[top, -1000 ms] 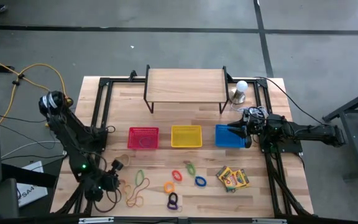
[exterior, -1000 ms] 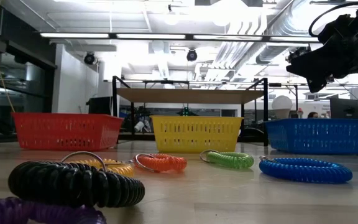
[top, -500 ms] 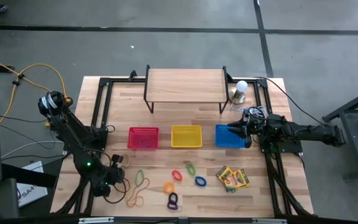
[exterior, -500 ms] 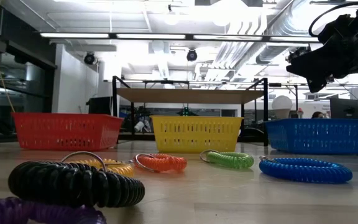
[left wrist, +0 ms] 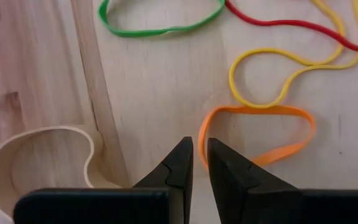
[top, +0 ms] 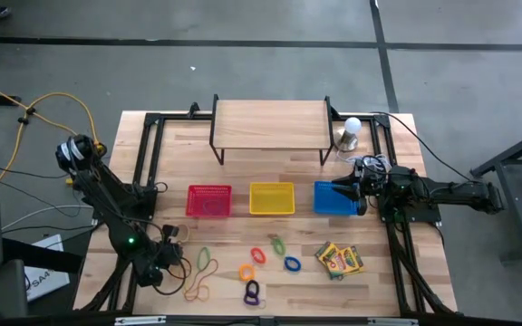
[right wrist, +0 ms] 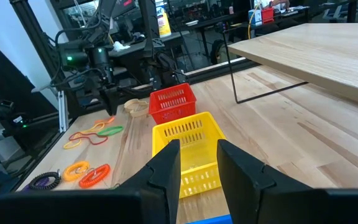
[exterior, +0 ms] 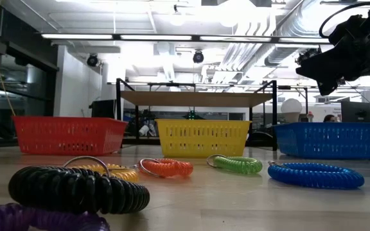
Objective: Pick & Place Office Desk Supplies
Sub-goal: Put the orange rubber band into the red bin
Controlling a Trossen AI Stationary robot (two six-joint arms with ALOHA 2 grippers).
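Several rubber bands lie flat near the table's front left: orange (left wrist: 260, 134), yellow (left wrist: 291, 68), green (left wrist: 160, 22), red (left wrist: 291, 28) and tan (left wrist: 42, 158). My left gripper (top: 169, 260) points steeply down at them. Its tips (left wrist: 199, 142) are open only a slit and stand at the orange band's end. Coiled rings (top: 258, 255) and crayon boxes (top: 340, 261) lie farther right. My right gripper (top: 347, 190) waits level over the blue basket (top: 329, 206), slightly open. My left gripper comes from above at the orange band's near end (left wrist: 202, 127), with one fingertip (left wrist: 213, 146) over that end. The band lies flat on the table. Whether the fingers touch it I cannot tell.
Red (top: 209, 200), yellow (top: 272, 198) and blue baskets stand in a row mid-table. Behind them are a wooden shelf (top: 270, 125) and a white bulb (top: 352, 127). In the low view, black (exterior: 79, 189), orange (exterior: 167, 168), green (exterior: 236, 164) and blue (exterior: 315, 174) coils lie in front.
My left gripper has moved a little toward the table's back edge and has turned a little. The bands and rings lie where they were.
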